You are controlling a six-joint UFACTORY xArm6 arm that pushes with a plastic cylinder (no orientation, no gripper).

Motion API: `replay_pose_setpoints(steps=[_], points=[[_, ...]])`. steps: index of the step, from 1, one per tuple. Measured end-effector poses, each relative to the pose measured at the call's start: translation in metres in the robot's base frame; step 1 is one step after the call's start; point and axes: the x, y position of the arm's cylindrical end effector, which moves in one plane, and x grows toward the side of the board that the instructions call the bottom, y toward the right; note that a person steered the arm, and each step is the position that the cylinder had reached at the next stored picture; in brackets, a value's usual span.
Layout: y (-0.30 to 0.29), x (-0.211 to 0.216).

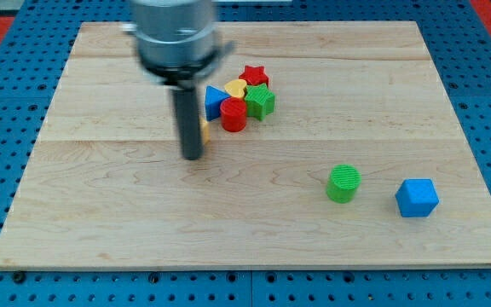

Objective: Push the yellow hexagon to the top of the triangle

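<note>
Wooden board [101, 222] on a blue pegboard. Toward the view's left of centre, my tip [193, 156] resting on the wood, the dark rod rising to the arm's grey housing. No jaws on this rig, so nothing to report open or closed.

Just right of the rod, touching it, a sliver of yellow: the yellow hexagon [205, 130], mostly hidden behind the rod, shape not truly readable.

Next right, the blue triangle [214, 101], pressed against a red cylinder [233, 114], with a yellow heart [235, 87], a red star [255, 75] and a green star-like block [261, 101] packed around.

Far right and lower, well apart from the cluster: a green cylinder [343, 183] and a blue cube [417, 198].

Step in hand, probably: contact made, hexagon below the triangle. Next move likely calls for steering it around the triangle's left side and up toward the view's top, without dragging the cluster.
</note>
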Motion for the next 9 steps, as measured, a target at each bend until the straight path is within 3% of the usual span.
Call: replay_pose_setpoints(steps=[1, 2, 4, 5, 6, 7, 8, 9], points=[[0.018, -0.023], [-0.026, 0.019], [0.064, -0.001], [-0.013, -0.045], [-0.071, -0.058], [-0.083, -0.035], [-0.011, -0.024], [0.021, -0.024]])
